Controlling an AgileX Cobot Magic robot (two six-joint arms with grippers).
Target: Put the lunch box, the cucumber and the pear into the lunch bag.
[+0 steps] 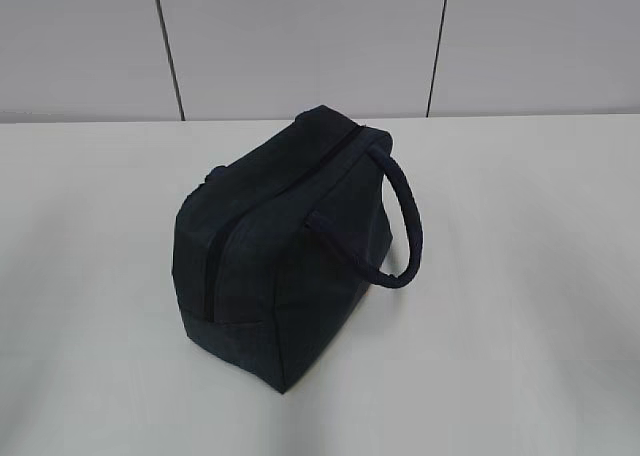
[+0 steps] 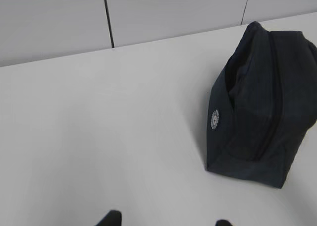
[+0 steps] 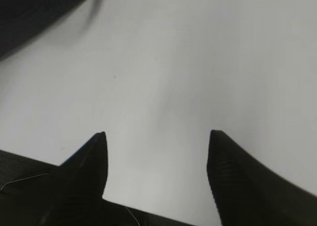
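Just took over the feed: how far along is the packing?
Done: cannot confirm; the lunch bag sits zipped shut on the table, with no lunch box, cucumber or pear visible. In hand: nothing; left gripper and right gripper are open and empty. Left: unclear, contents hidden.

Right end effector (image 3: pixel 156 159) with fingers spread above bare white table (image 3: pixel 198 62), lunch bag (image 3: pixel 34 13) at top-left corner

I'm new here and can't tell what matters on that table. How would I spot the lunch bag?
Look at the white table in front of the pale panelled wall. Near its middle stands the lunch bag, dark navy fabric with its top zipper closed and a padded loop handle hanging to the right. It is the only object on the table.
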